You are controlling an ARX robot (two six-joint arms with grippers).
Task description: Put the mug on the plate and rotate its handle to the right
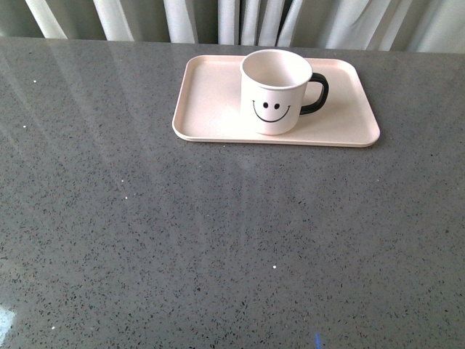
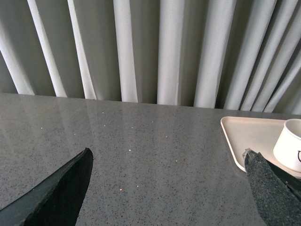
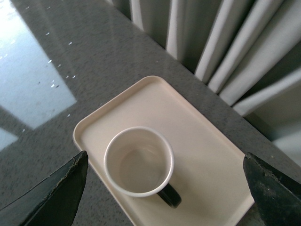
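Note:
The cream-white mug [image 1: 275, 91] stands upright on the pale pink plate [image 1: 211, 109], smiley face toward me and its black handle [image 1: 317, 94] pointing right. No arm shows in the front view. The right wrist view looks down from well above into the empty mug [image 3: 138, 161], with its handle [image 3: 170, 194] and the plate [image 3: 207, 150] below; my right gripper [image 3: 164, 162] is open and holds nothing. In the left wrist view my left gripper [image 2: 167, 157] is open over bare table, with the plate [image 2: 242, 132] corner and the mug [image 2: 290, 145] at the frame's edge.
The grey speckled tabletop [image 1: 218, 240] spreads wide in front of the plate. White curtains [image 1: 240, 22] hang right behind the table's far edge. A bright window reflection [image 3: 28, 89] lies on the table beside the plate.

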